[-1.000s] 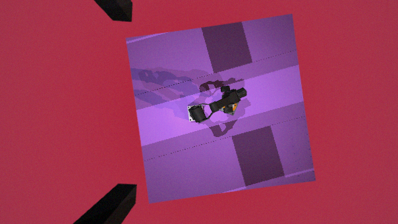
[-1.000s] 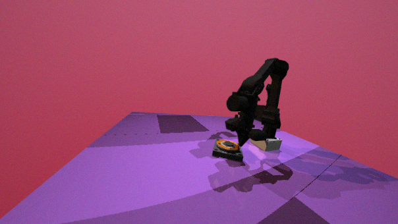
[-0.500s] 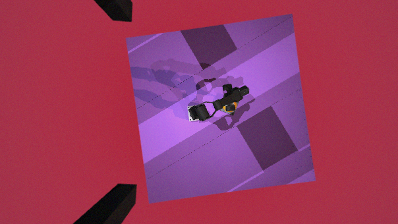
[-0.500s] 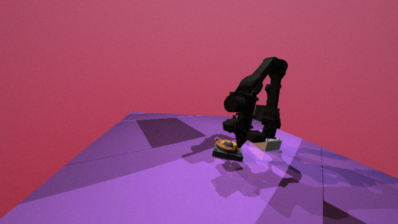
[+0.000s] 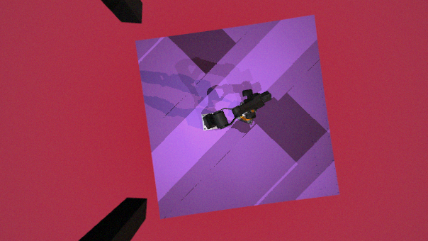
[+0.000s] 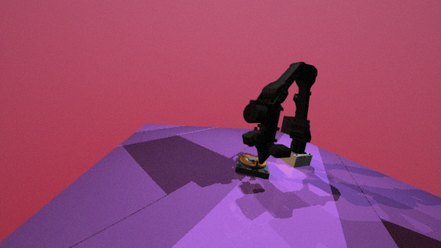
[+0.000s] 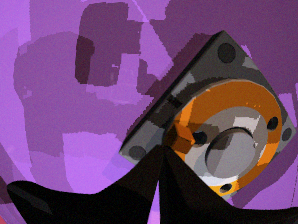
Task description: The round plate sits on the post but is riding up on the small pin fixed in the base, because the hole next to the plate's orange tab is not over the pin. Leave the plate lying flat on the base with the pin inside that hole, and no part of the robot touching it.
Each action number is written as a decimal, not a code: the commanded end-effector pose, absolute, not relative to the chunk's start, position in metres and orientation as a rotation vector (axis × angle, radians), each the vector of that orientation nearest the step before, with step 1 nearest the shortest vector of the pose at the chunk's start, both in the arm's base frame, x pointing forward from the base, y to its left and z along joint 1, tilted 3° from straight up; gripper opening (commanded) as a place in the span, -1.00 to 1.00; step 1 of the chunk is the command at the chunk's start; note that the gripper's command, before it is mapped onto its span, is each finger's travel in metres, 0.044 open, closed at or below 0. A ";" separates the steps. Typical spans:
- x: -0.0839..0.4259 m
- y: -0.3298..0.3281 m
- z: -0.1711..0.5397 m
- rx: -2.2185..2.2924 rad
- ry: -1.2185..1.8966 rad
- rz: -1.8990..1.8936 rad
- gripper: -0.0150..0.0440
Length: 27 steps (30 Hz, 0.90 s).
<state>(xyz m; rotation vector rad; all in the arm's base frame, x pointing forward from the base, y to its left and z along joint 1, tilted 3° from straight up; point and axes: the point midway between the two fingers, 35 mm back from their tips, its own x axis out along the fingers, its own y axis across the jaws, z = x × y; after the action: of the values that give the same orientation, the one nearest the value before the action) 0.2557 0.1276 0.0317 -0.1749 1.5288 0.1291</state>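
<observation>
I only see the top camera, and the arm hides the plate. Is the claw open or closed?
Observer: Closed, with nothing in it. On the wrist camera the claw has its fingers pressed together.
Operator: Where is the tip?
Observer: At the rim of the orange plate, seemingly touching it.
Operator: What's under the plate?
Observer: A dark square base with round holes at its corners. I can't make out the pin.
</observation>
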 end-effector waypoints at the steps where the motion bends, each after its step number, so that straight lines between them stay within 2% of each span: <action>1: 0.260 0.127 0.032 -0.180 1.526 0.128 -0.49; 14: 0.268 0.128 0.032 -0.180 1.525 0.128 -0.49; 22: 0.263 0.128 0.075 -0.180 1.525 0.128 -0.49; 27: 0.263 0.129 0.072 -0.180 1.528 0.133 -0.49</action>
<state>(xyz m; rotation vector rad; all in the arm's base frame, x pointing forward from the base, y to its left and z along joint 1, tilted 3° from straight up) 0.2637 0.1293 0.0742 -0.1786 1.5217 0.1346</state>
